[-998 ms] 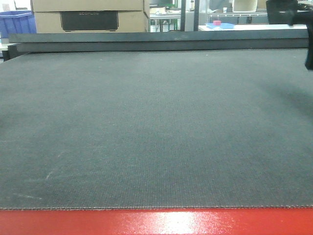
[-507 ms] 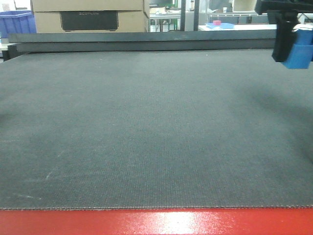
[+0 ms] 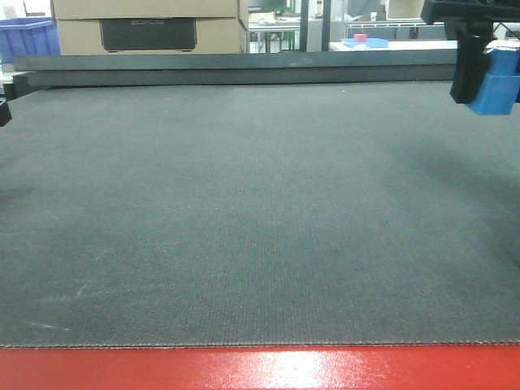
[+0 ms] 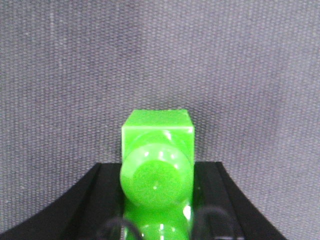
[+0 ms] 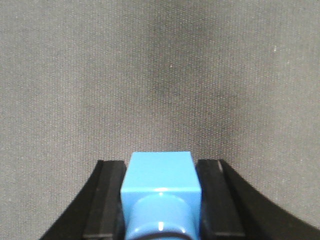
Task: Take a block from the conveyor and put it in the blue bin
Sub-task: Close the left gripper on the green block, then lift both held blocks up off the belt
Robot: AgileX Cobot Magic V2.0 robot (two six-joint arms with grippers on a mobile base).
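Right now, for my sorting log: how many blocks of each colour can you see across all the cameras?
blue block: 1
green block: 1
pink block: 1, far in the background
Total: 3

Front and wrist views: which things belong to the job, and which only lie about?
Job: blue block in right gripper; green block in left gripper; conveyor; blue bin.
Not of the job: cardboard boxes; pink block.
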